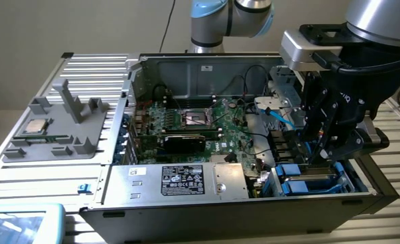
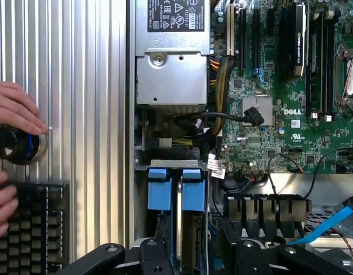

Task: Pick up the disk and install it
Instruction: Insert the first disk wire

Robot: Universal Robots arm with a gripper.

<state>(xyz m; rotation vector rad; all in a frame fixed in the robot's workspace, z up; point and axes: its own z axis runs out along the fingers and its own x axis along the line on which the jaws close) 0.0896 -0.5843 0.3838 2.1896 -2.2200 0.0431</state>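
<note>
Exterior view: your pincer [image 1: 321,152] is lowered into the open computer case [image 1: 186,218], at the drive bay on the exterior view's right; you cannot tell whether it grips anything. Disk [image 1: 301,185], blue-framed, sits in that bay directly beneath the pincer. Power supply [image 1: 186,180] just beside the bay; motherboard [image 1: 220,134] beyond. Wrist view: a person's hand [image 2: 16,109] on a knob [image 2: 19,146], with a keyboard [image 2: 33,223] near it on the ribbed bench [image 2: 85,114].

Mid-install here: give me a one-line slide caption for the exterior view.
Claw poised just above the blue-framed disk in the drive bay of the open computer case.
</note>
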